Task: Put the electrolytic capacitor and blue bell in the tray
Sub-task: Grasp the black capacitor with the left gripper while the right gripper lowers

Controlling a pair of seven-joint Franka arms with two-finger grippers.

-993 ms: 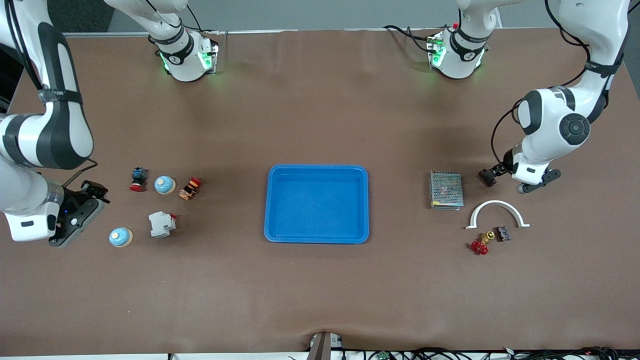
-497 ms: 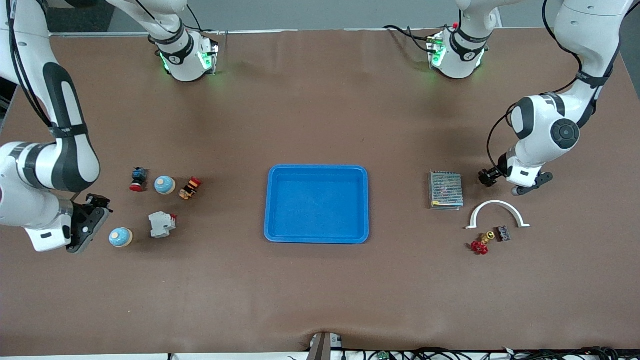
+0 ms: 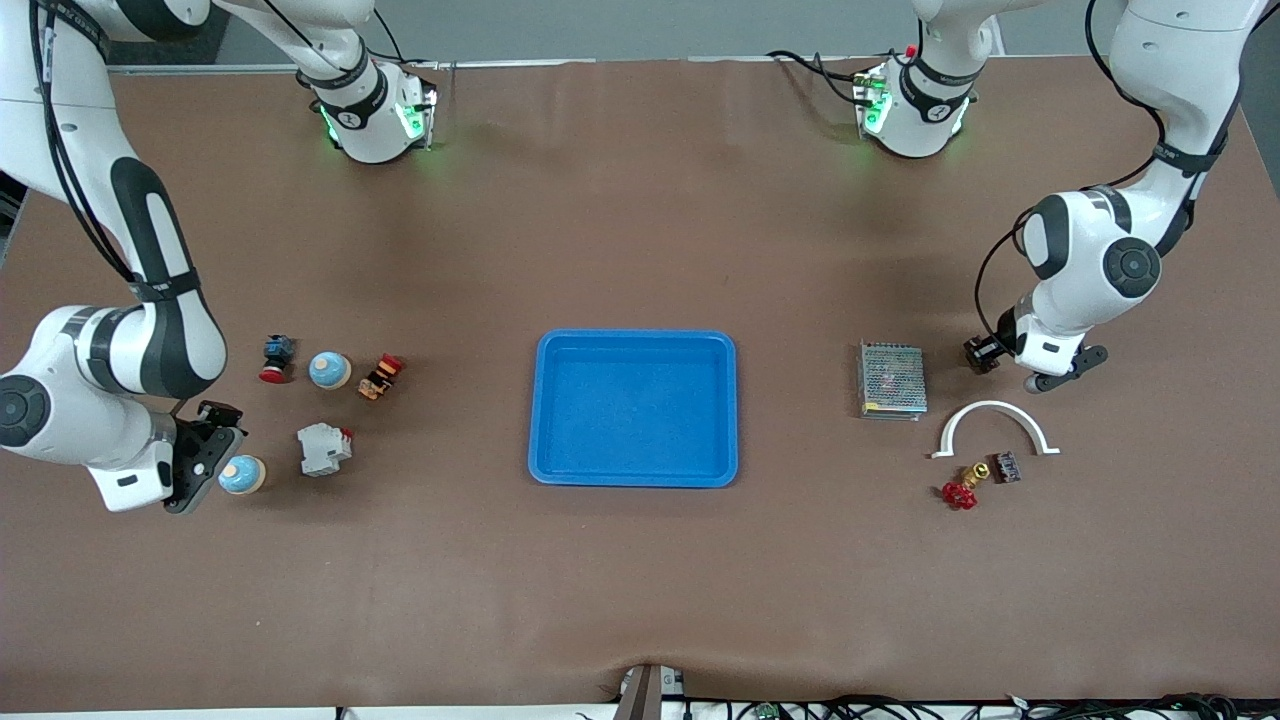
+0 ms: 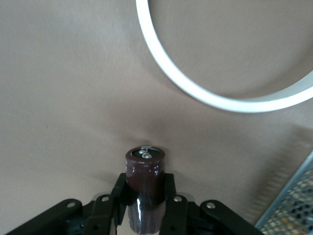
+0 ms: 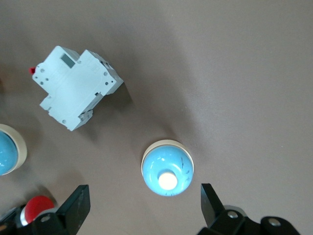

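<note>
- Left wrist view shows the dark brown cylindrical electrolytic capacitor (image 4: 145, 188) pinched between the fingers of the left end effector (image 4: 145, 215), its long axis running out along the fingers and its capped end with two small terminals pointing away from the wrist, over bare brown counter (image 4: 63, 98).
- Near the capacitor's capped end lies the white curved plastic arch (image 4: 205, 95); the perforated metal box (image 4: 293, 210) sits at the edge of that view.
- In the front view the left end effector (image 3: 985, 355) is toward the left arm's end of the counter, to the right of the metal box (image 3: 891, 379) and behind the arch (image 3: 993, 425).
- Bright-blue rectangular plastic tray (image 3: 634, 407) lies mid-counter, holding nothing, with open brown surface all round its rim and well apart from both clusters of parts.
- Right wrist view shows the blue dome-shaped bell (image 5: 167, 169) upright, its pale button facing up, lying between the spread fingers of the right end effector (image 5: 142, 210); no finger touches it.
- Beside that bell are the white plastic circuit breaker (image 5: 76, 87), a second blue bell (image 5: 9, 149) and a red-capped push button (image 5: 36, 208).
- In the front view the right end effector (image 3: 205, 465) is just beside the nearer bell (image 3: 241, 474), toward the right arm's end.
</note>
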